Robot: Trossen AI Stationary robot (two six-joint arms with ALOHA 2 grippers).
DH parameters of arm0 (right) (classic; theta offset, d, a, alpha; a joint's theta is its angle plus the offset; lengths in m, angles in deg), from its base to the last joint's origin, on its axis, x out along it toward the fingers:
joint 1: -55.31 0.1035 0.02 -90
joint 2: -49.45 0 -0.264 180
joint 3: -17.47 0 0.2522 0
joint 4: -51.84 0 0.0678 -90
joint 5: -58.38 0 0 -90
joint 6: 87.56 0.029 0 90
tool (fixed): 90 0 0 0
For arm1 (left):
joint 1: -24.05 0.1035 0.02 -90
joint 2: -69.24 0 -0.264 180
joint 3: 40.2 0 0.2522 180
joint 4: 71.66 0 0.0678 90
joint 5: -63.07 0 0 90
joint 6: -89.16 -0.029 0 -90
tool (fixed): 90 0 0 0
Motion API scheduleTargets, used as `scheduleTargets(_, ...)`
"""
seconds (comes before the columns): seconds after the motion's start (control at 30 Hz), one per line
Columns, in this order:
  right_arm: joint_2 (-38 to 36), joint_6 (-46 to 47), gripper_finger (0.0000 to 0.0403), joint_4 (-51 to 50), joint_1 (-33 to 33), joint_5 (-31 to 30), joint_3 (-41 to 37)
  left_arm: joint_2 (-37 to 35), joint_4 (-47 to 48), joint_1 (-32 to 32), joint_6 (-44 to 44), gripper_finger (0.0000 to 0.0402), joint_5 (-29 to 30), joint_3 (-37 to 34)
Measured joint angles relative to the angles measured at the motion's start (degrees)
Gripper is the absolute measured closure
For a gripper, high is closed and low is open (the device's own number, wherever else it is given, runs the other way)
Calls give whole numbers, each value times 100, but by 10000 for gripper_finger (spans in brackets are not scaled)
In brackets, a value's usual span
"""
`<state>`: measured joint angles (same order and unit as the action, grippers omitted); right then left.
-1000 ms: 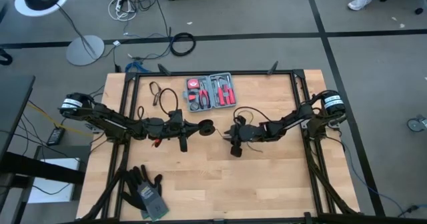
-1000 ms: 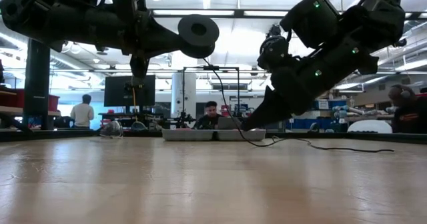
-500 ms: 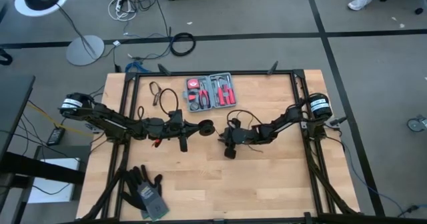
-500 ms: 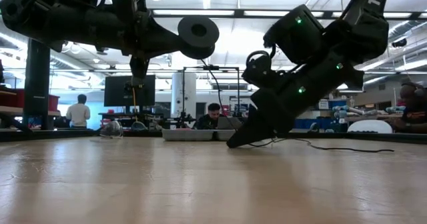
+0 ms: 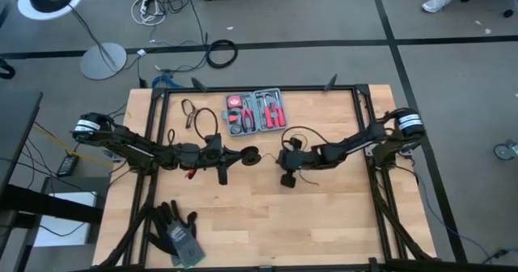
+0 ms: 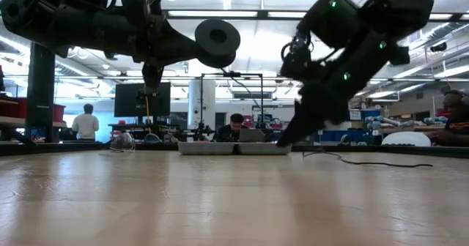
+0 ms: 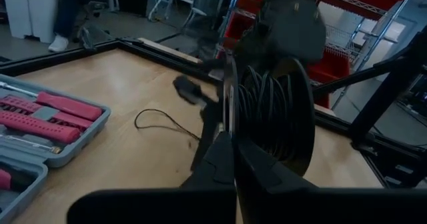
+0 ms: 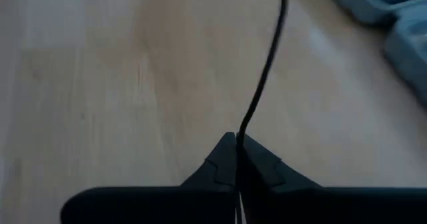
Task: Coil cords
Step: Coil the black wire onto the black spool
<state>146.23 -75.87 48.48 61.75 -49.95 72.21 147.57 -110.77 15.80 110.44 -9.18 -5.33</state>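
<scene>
Cord point(image 8: 267, 71) pinched, right wrist view only

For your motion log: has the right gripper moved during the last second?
Yes. The right gripper, after swinging left, is back right of the red tool kit's edge, now shut on the wire.

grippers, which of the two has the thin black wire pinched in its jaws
The right gripper: its jaws are shut on the thin black wire, which runs off across the table. The left gripper instead clamps the round spool.
</scene>
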Motion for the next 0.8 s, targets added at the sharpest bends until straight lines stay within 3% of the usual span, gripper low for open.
scheduleTargets(0.17,-654,193,401,-501,-195,-1,118,0,394,-2,13,401,3,0)
scheduleTargets(0.37,-1022,184,401,-1422,-350,56,938,0,1155,-1,299,401,273,-1)
scheduleTargets(0.57,-646,-10,402,-1696,-374,358,1858,0,2004,0,508,401,623,180)
scheduleTargets(0.8,386,-400,402,-1584,-232,765,2869,0,2734,0,612,401,1173,642)
